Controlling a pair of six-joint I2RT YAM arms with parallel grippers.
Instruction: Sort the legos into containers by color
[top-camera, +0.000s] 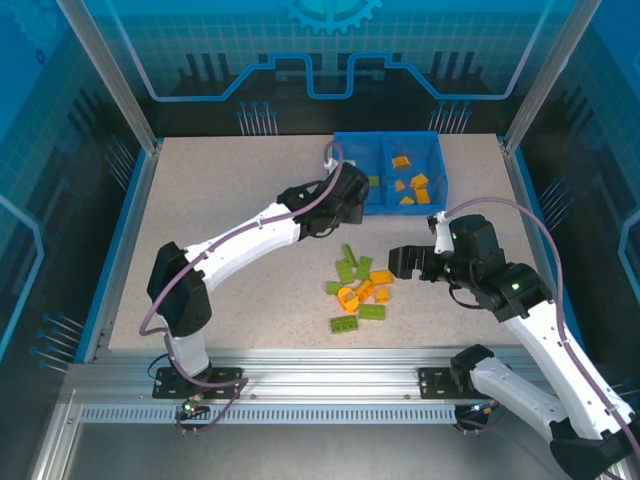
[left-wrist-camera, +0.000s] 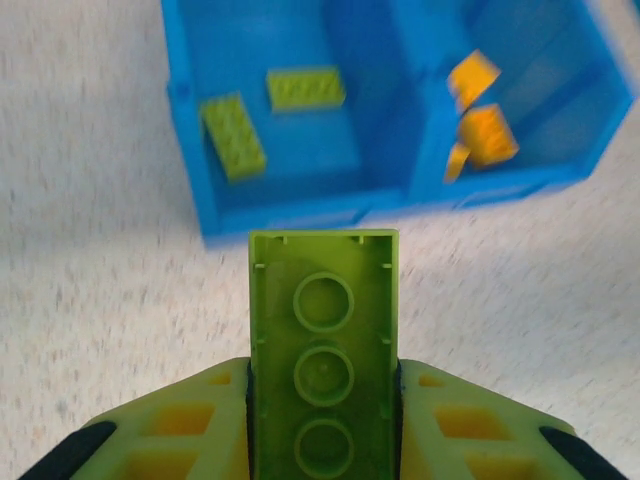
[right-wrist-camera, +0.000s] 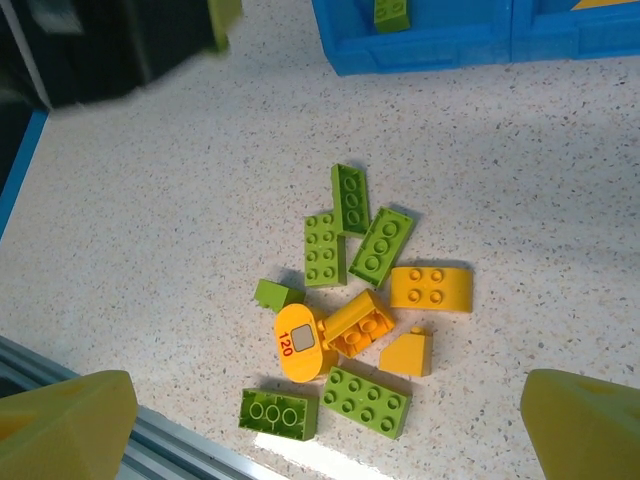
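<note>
My top camera looks down from behind the arm bases over the whole pale speckled bench (top-camera: 220, 180). Left wrist view sits low, facing the blue rectangular plastic bin (left-wrist-camera: 300, 210) close; right wrist view, higher, shares that bin at its upper edge.

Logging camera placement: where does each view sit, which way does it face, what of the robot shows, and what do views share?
Top external: above and behind the arm bases, looking down on the table; left claw and right claw both show.
Left wrist: faces the blue bin; its claw shut on a lime green brick.
Right wrist: looks down on the loose bricks; its open fingertips at the lower corners.
Shared: all three show the bin; top and right wrist share the loose bricks.
</note>
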